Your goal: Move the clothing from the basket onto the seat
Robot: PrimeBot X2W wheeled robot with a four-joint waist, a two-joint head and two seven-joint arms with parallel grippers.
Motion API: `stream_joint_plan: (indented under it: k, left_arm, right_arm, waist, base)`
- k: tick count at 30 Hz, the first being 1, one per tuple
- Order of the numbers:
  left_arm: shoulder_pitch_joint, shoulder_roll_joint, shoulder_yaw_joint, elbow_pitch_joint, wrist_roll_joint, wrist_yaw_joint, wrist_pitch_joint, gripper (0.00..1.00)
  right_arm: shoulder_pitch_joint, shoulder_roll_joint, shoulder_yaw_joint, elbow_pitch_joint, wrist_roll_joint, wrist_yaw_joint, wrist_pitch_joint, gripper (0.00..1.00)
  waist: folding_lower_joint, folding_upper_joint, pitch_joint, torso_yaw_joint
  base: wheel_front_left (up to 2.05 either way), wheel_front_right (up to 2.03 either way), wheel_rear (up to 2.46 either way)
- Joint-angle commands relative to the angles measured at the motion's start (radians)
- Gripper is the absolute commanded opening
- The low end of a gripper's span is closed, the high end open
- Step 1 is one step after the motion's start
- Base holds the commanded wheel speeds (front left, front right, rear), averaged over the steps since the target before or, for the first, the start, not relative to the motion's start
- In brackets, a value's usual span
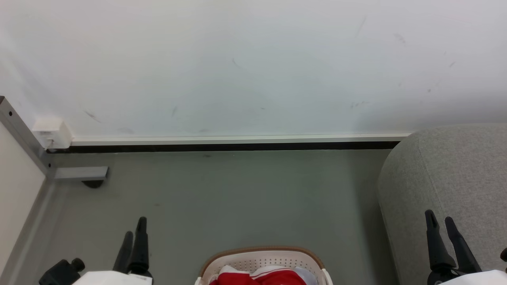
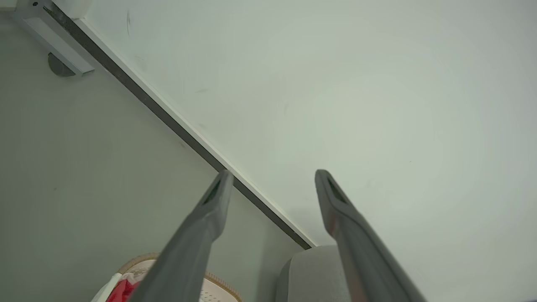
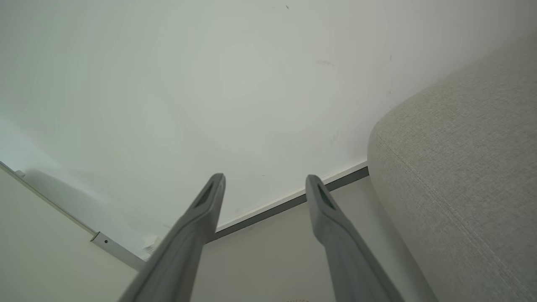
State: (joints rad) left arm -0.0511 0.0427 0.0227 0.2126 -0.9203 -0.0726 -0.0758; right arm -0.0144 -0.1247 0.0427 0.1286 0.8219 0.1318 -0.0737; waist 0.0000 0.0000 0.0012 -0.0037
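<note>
Nothing moved yet. The red sports jersey with white trim [image 1: 261,278] sits bunched in the oval white perforated plastic basket with the brown woven-look rim [image 1: 261,250], at the bottom edge of the head view, between the two arms. The large grey fabric seat with rounded edges [image 1: 447,174] stands on the robot's right, just beside the basket but not touching it, and the part in view is bare. The left gripper [image 1: 135,227] hangs over the floor to the left of the basket, jaws apart, holding nothing. The right gripper [image 1: 439,217] is in front of the seat's side, jaws apart too, nothing between them. My read: this is the start of the task, and the whole job is left — reach down into the basket, grab the jersey, lift it clear of the rim, carry it right, drop it on the seat. The room has a smooth grey-green floor [image 1: 237,198], a scuffed white wall [image 1: 253,59] with a pale skirting strip [image 1: 237,139] over a dark gap, and a grey metal-framed panel [image 1: 21,134] in the left corner.
</note>
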Motion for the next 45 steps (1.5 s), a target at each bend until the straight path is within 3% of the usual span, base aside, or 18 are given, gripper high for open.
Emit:
stream_joint_plan:
  k: [1,22,45]
  left_arm:
    - [0.0,0.007,0.001,-0.015,0.045,-0.001,-0.01,1.0]
    - [0.032,0.009,-0.005,-0.024,0.397,-0.002,-0.071,1.0]
    - [0.059,0.039,-0.014,-0.017,0.633,0.011,-0.124,1.0]
  right_arm:
    - [-0.001,-0.012,0.006,-0.015,-0.041,-0.001,-0.012,1.0]
    - [0.025,-0.026,0.064,0.011,-0.325,-0.001,-0.074,1.0]
    - [0.049,0.001,0.051,0.011,-0.505,-0.001,-0.126,1.0]
  waist:
    - [0.0,0.0,0.0,0.0]
    - [0.0,0.0,-0.004,-0.002]
    - [0.0,0.0,-0.003,-0.008]
  base:
    - [0.0,0.0,0.0]
    - [0.0,0.0,0.0]
    - [0.0,0.0,0.0]
